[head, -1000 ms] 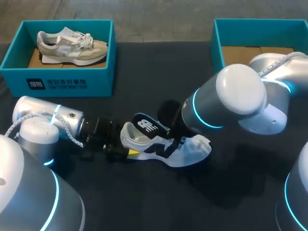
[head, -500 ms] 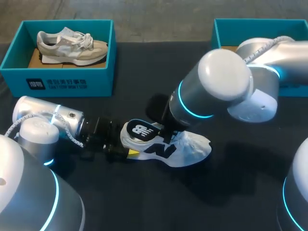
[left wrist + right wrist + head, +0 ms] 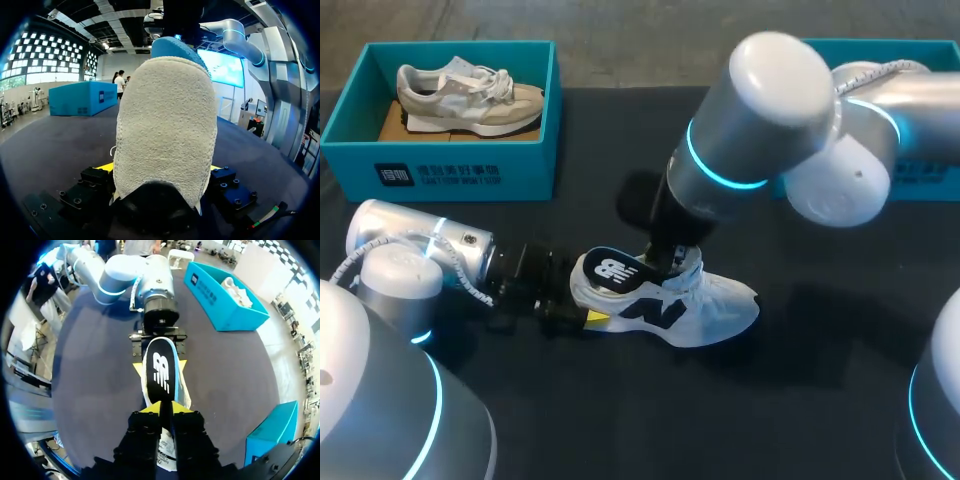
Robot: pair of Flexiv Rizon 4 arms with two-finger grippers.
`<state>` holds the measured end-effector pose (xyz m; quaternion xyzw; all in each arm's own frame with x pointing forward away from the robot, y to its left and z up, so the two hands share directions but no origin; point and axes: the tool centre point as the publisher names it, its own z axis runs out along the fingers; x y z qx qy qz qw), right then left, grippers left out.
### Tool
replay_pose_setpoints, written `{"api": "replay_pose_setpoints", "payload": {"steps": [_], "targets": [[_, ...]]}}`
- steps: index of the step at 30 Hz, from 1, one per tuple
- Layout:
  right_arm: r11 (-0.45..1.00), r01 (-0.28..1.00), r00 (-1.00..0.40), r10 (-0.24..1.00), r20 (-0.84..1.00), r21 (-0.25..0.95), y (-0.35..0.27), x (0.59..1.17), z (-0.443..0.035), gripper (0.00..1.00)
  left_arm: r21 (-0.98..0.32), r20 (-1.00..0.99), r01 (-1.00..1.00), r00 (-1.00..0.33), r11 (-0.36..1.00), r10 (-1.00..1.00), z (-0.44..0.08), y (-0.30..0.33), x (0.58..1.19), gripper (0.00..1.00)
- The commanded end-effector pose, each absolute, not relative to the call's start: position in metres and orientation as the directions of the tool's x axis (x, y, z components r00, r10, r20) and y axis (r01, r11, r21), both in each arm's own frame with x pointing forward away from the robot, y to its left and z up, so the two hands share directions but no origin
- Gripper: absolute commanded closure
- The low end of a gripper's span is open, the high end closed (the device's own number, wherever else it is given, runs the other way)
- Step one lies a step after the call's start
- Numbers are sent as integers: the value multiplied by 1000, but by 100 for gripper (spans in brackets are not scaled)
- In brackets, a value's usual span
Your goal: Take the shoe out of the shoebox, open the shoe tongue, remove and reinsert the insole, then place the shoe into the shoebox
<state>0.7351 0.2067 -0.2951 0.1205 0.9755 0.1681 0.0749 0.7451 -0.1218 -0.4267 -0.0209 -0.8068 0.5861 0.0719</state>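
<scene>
A white and navy shoe (image 3: 712, 305) lies on its sole mid-table, toe to the right. My left gripper (image 3: 582, 308) stands wide with a yellow tip on each side of the heel, gripping the shoe (image 3: 165, 125). A black insole (image 3: 612, 270) with a white logo lies in the shoe's opening, heel end at the back. My right gripper (image 3: 670, 262) reaches down over the tongue area. In the right wrist view its fingers (image 3: 166, 409) are nearly together on the front end of the insole (image 3: 160, 367). The teal shoebox (image 3: 775, 95) stands at the back right, mostly hidden by my right arm.
A second teal box (image 3: 440, 170) at the back left holds a beige shoe (image 3: 470, 95). Bare dark tabletop (image 3: 620, 420) spreads in front of the shoe and to its right.
My right arm swung left and toward the far side, coming over the shoe's middle. The insole, tilted up out of the opening before, now lies lower inside the shoe. The left arm stayed still.
</scene>
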Motion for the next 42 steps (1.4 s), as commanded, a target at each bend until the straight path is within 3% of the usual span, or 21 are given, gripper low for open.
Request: {"api": "replay_pose_setpoints", "payload": {"steps": [1,9,13,14,18,22,30,32,33,38,42], "targets": [[922,198,-969,234,-73,334,213,741,-287,95,-948,91,-51,-989,313,116,-429,-122,746,100],[928,157,-985,171,-11,338,229,746,-276,93,-948,91,-51,-989,313,116,-429,-122,746,100],[930,140,-990,130,51,341,235,751,-274,69,-948,91,-51,-989,313,116,-429,-122,746,100],[932,144,-990,132,59,333,236,751,-273,67,-948,91,-51,-989,313,116,-429,-122,746,100],[930,143,-989,121,87,339,238,754,-272,76,-948,91,-51,-989,313,116,-429,-122,746,100],[929,127,-988,89,123,346,245,757,-277,74,-948,91,-51,-989,313,116,-429,-122,746,100],[934,91,-977,17,211,346,250,765,-290,52,-948,91,-51,-989,313,116,-429,-122,746,100],[932,76,-971,-12,240,355,250,768,-292,34,-948,91,-51,-989,313,116,-429,-122,746,100],[936,72,-969,-17,247,345,251,769,-293,31,-948,91,-51,-989,313,116,-429,-122,746,100],[941,63,-956,-39,290,333,253,775,-298,38,-948,91,-51,-989,313,116,-429,-122,746,100],[937,55,-942,-66,329,344,256,779,-305,50,-948,91,-51,-989,313,116,-429,-122,746,100]]}}
